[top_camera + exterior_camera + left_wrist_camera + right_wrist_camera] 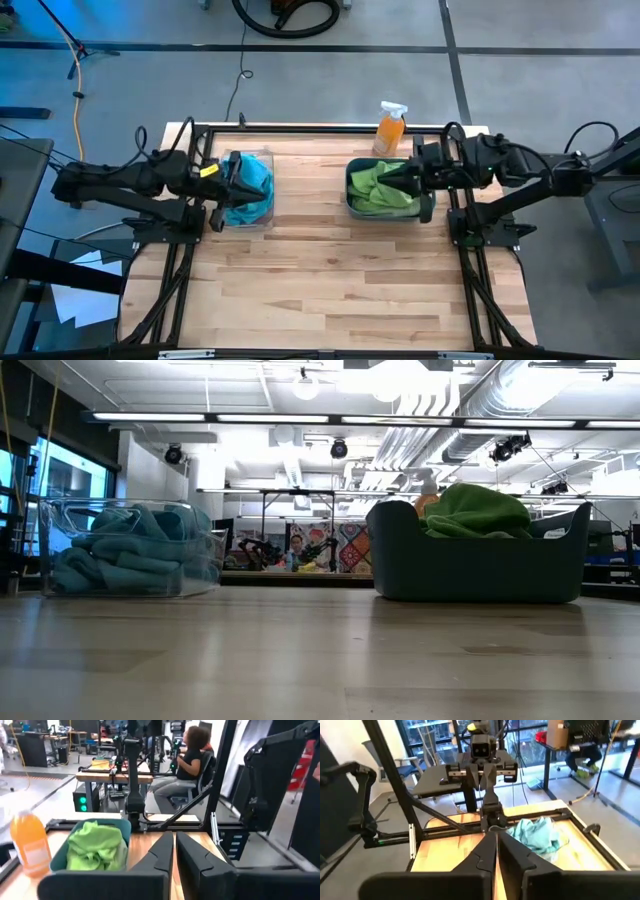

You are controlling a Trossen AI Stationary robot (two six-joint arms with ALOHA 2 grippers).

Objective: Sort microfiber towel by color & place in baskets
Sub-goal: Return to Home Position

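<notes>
A small clear bin point(268, 158) point(60, 545) stands on the table's left part and holds a heap of teal towels point(256, 186) point(130, 550) point(537, 833). A dark teal-grey tub point(351, 204) point(470, 570) point(121, 827) stands on the right part, filled with green towels point(374, 190) point(478, 510) point(97, 846). My left gripper point(240, 179) point(174, 851) is shut and empty over the clear bin, pointing level toward the table's right. My right gripper point(392, 182) point(497, 851) is shut and empty over the tub, pointing left. Neither gripper shows in the low view.
An orange spray bottle point(390, 128) point(29, 843) stands just behind the tub near the far edge. A black frame rail point(320, 129) runs along the far edge. Bare wood point(320, 270) lies between the bins and toward the near edge. A person point(192, 755) sits beyond the table.
</notes>
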